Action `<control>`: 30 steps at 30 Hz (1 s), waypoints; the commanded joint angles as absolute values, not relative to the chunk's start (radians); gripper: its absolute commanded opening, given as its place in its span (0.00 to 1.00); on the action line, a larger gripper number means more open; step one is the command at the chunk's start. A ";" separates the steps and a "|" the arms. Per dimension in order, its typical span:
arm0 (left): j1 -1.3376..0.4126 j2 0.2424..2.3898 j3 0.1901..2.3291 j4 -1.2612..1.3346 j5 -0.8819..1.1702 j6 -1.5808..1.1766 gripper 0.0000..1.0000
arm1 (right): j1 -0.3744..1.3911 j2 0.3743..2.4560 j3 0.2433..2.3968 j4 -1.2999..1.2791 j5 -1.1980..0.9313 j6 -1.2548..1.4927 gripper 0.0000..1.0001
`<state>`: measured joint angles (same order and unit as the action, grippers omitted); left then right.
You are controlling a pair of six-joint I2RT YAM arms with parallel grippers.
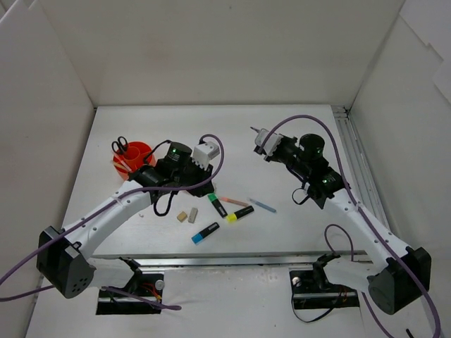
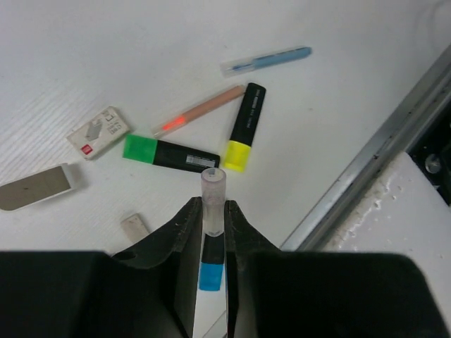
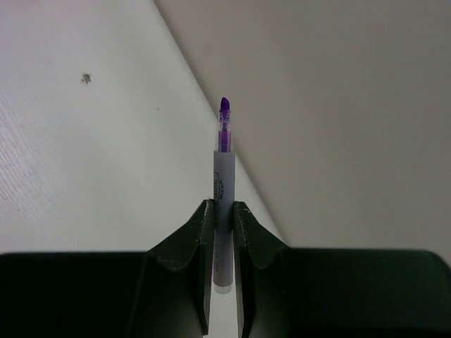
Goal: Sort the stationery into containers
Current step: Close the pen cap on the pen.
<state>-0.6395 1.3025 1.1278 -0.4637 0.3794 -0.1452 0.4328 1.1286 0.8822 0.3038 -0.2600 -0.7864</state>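
Note:
My left gripper [image 2: 213, 208] is shut on a thin pale pen [image 2: 213, 184], raised above the table just right of the orange-red holder [image 1: 132, 159], which has black-handled scissors [image 1: 120, 146] standing in it. Below it lie a green-ended highlighter [image 2: 169, 153], a yellow-ended highlighter [image 2: 244, 127], a peach pen [image 2: 199, 111] and a blue pen [image 2: 268, 60]. The blue-ended highlighter [image 1: 205, 232] shows between the jaws. My right gripper [image 3: 223, 206] is shut on a pale pen with a purple tip [image 3: 223, 162], held up at the back right [image 1: 259, 137].
Two small beige erasers [image 1: 187, 215] lie left of the highlighters, and a boxed eraser [image 2: 99, 132] and a flat grey piece [image 2: 35, 187] sit nearby. White walls enclose the table. A metal rail [image 1: 356, 169] runs along the right edge.

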 commanded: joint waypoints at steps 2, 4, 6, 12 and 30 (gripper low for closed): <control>-0.637 1.259 1.172 -0.452 0.491 -0.264 0.00 | 0.483 1.149 1.052 0.156 -0.541 -1.116 0.00; -0.637 1.241 1.167 -0.459 0.506 -0.285 0.00 | 0.499 1.149 1.078 0.016 -0.578 -1.279 0.00; -0.637 1.230 1.176 -0.474 0.558 -0.291 0.00 | 0.502 1.137 1.051 -0.064 -0.577 -1.429 0.00; -0.617 1.216 1.172 -0.505 0.673 -0.288 0.00 | 0.540 1.072 0.967 -0.221 -0.535 -1.730 0.00; -0.595 1.491 1.307 -0.655 0.962 -0.192 0.00 | 0.610 1.078 0.894 -0.262 -0.588 -1.948 0.00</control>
<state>-0.5991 1.4994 1.2488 -0.6422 0.8875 -0.2379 0.5945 1.0576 0.8845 -0.2756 -0.5537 -1.9118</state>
